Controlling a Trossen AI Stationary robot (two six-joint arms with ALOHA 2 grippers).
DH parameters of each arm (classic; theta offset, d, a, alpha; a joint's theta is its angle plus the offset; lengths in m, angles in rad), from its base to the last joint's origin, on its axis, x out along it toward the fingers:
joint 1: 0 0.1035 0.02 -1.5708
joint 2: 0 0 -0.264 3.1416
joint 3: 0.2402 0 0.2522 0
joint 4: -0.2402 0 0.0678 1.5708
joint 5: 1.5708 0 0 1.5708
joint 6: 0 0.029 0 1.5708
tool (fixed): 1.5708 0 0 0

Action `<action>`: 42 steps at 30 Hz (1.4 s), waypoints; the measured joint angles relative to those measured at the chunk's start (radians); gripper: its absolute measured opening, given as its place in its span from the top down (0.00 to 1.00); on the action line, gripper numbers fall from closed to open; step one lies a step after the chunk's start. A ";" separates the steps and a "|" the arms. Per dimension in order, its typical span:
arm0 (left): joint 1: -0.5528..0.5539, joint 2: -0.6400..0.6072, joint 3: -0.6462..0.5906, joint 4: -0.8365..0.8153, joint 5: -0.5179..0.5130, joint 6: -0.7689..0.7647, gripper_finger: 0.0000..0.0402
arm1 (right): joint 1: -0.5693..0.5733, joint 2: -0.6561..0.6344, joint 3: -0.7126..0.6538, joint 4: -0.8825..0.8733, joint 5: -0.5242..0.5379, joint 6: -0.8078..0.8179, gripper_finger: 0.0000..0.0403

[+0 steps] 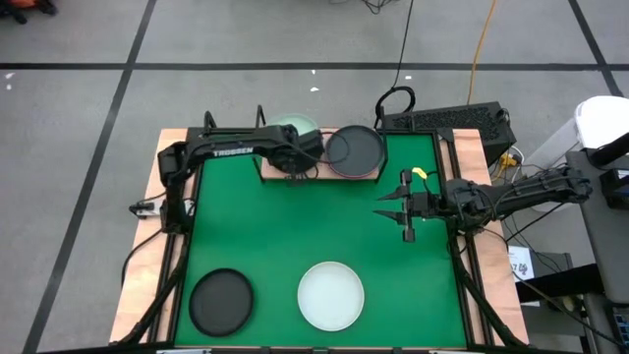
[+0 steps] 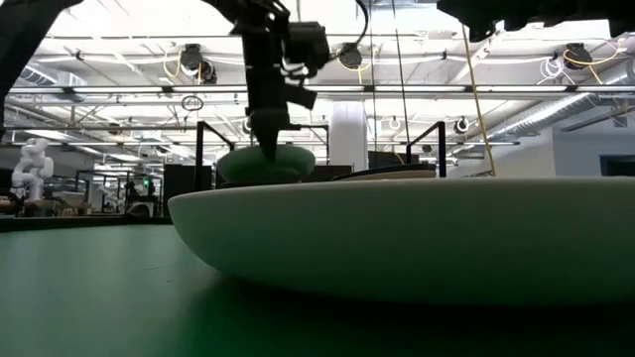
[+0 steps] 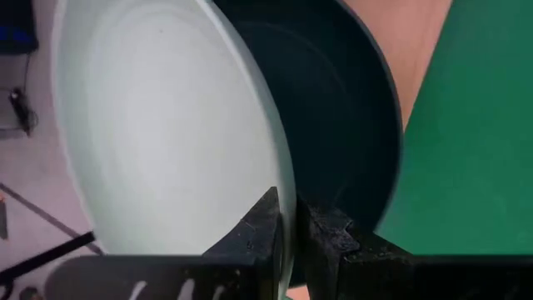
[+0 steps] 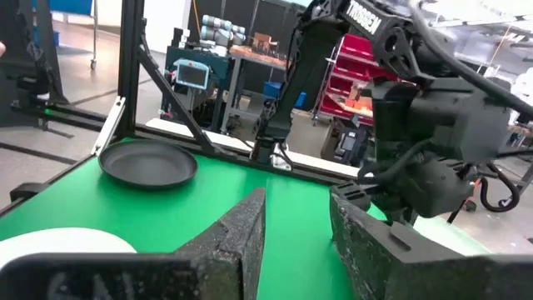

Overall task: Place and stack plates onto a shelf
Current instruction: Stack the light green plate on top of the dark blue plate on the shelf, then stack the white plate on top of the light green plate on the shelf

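Left gripper (image 1: 295,157) is over the shelf (image 1: 270,175) at the far edge of the green mat (image 1: 295,226), fingers clamped on the rim of the pale green plate (image 1: 295,128). In the left wrist view the two fingers (image 3: 262,229) pinch that rim with the plate (image 3: 166,125) tilted up on edge, its face toward the camera, and a dark plate (image 3: 341,125) just behind it. In the low view the green plate (image 2: 266,164) hangs from the gripper (image 2: 268,139) above shelf level.

On the shelf's right half sits a dark plate with a pinkish rim (image 1: 354,150); whether more plates lie under it cannot be told.

Right gripper (image 1: 398,206) hovers over the mat's right side, fingers spread apart, holding nothing; the right wrist view shows the gap between its fingers (image 4: 241,225).

Near edge of the mat: black plate (image 1: 220,300) at left, white plate (image 1: 331,294) beside it toward the middle, apart from each other. White plate (image 2: 417,233) fills the low view's foreground.
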 joint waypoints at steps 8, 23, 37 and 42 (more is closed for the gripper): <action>-0.033 0.020 0.000 0.010 0.079 0.057 0.77 | 0.000 0.000 0.000 -0.019 0.002 0.000 0.71; -0.168 -0.083 0.119 -0.104 0.089 -0.161 0.49 | 0.000 -0.001 -0.025 -0.042 0.080 0.041 0.71; -0.502 -0.750 -0.458 0.619 -0.200 -0.287 0.57 | 0.099 0.033 -0.025 -0.147 0.072 -0.076 0.71; -0.545 -0.880 -0.772 1.173 -0.184 -0.265 0.57 | 0.144 0.149 -0.025 -0.110 0.073 -0.090 0.71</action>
